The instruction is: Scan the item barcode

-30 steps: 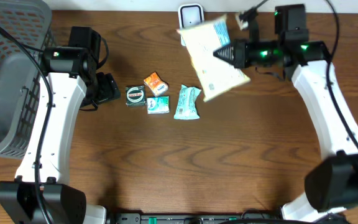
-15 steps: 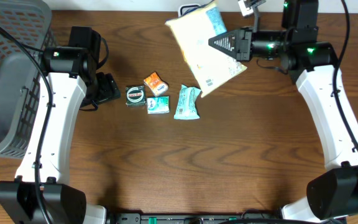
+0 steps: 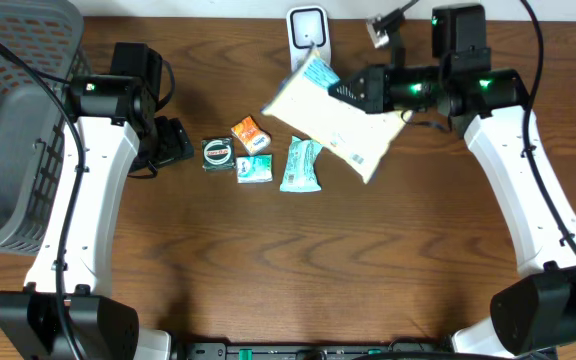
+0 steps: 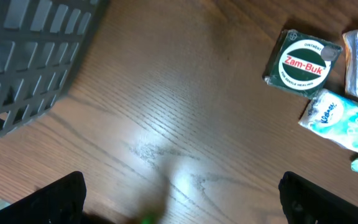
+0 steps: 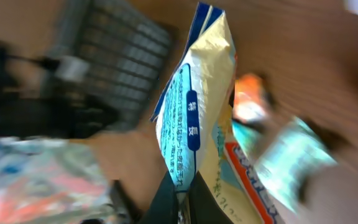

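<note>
Item under inspection: a cream-yellow snack bag [image 3: 336, 128] with a blue corner, held clear of the table and tilted, its body extending from the right gripper's [image 3: 341, 92] fingertips out over the small goods. In the right wrist view the bag [image 5: 194, 112] shows a blue oval label with white East Asian characters, which cannot be read with confidence; red-bordered print lower down is too blurred to make out. The right gripper [image 5: 180, 198] is clamped tight on a pinched fold of the bag's face. A white scanner stand [image 3: 307, 27] sits just beyond the gripper's tips, near the bag's blue corner. Below the bag lie a teal packet [image 3: 301, 165], a pale blue tissue pack [image 3: 255, 169], an orange pack [image 3: 249, 132] and a dark green tin [image 3: 217, 153]. The left wrist view reads "Zam-Buk" on the tin [image 4: 303, 63]; the tissue pack's [image 4: 340, 118] brand script is only partly legible. The left gripper [image 4: 179, 205] stands fully spread and holds nothing, above bare wood with the tin ahead and to one side. A grey basket [image 3: 13, 110] sits outboard of the left arm.
</note>
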You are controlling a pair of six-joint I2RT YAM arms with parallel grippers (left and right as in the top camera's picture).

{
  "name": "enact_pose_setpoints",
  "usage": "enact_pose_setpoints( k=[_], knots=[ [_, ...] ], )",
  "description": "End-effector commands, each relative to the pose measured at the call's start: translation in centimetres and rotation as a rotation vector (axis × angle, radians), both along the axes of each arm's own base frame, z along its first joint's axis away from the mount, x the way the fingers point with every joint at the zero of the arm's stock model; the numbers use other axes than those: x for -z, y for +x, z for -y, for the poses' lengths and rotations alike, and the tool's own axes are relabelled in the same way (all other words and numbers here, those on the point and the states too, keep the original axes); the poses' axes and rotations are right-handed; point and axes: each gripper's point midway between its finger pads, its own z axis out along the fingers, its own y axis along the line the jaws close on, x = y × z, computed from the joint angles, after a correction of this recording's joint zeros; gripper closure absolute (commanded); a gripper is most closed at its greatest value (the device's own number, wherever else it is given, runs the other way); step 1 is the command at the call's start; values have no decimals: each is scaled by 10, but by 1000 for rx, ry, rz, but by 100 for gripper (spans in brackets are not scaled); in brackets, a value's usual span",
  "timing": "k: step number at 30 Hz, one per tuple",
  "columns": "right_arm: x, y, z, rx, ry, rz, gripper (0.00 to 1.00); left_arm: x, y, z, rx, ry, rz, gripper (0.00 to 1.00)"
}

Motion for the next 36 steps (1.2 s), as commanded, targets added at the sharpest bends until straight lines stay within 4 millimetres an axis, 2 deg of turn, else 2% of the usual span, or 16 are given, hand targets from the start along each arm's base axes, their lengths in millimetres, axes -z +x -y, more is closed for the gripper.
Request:
enact_pose_setpoints(
  k=[1, 4, 11, 12, 14, 17, 18, 21, 26, 31, 36],
  knots=[
    [39, 15, 36, 149, -273, 18, 99, 2, -1, -3, -12, 8, -11, 2],
    [72, 10, 56, 207, -397, -45, 99, 2, -1, -3, -12, 8, -11, 3],
    [136, -14, 69, 185, -486, -140, 97, 2, -1, -3, -12, 8, -11, 2],
    [143, -16, 73, 194, -507, -146, 91, 2, -1, -3, -12, 8, -11, 2],
    [153, -15, 86, 229, -573, -148, 67, 2, -1, -3, -12, 8, -11, 2],
    [159, -11, 109, 295, -695, -132, 9, 2, -1, -3, -13, 8, -11, 2],
    [159, -9, 117, 319, -731, -124, 2, 2, -1, -3, -12, 8, -11, 2],
    [160, -2, 142, 389, -807, -111, 1, 2, -1, -3, -12, 8, -11, 2],
    [163, 6, 169, 413, -801, -120, 1, 2, -1, -3, -12, 8, -11, 2],
    [191, 5, 160, 277, -714, -163, 1, 2, -1, -3, -12, 8, -11, 2],
    [233, 6, 153, 229, -664, -253, 1, 2, -1, -3, -13, 8, -11, 2]
  ],
)
